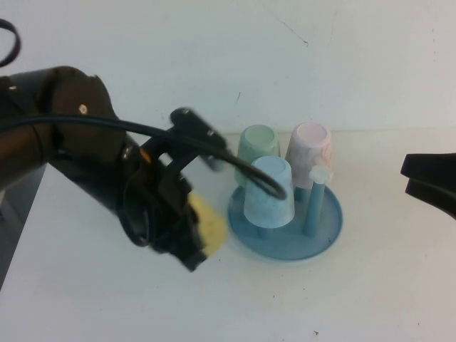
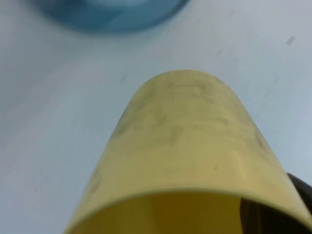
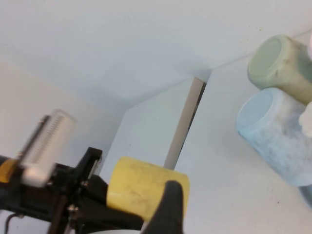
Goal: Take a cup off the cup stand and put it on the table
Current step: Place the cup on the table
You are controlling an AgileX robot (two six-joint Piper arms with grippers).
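The left gripper [image 1: 203, 246] is raised well over the white flat bench [image 1: 107, 306], just left of the round blue dish-like cup stand [image 1: 324, 235]. Its fingers are clamped on the small pale yellow tapered plastic cup [image 1: 211, 226], which lies tilted on its side in the grip, its closed bottom pointing toward the stand. From the left wrist view the yellow cup [image 2: 195, 151] fills most of the picture, with the blue rim of the stand [image 2: 107, 17] beyond it and the bench [image 2: 48, 122] beneath. The cup is held clear of the bench. From the right wrist view the yellow cup [image 3: 139, 187] shows between the dark fingers [image 3: 170, 204] of the left gripper.

On the stand three cups hang upside down on its pegs: a light blue plastic cup [image 1: 269, 192] at the near left, a pale green plastic cup [image 1: 258, 146] behind it, and a pink plastic cup [image 1: 310, 149] at the far right. One upright blue peg with a pale knob [image 1: 319, 174] stands bare at the near right of the stand.

The right gripper [image 1: 431, 184] hangs at the right edge of the scene, well apart from the stand, with its fingers spread wide and nothing between them.
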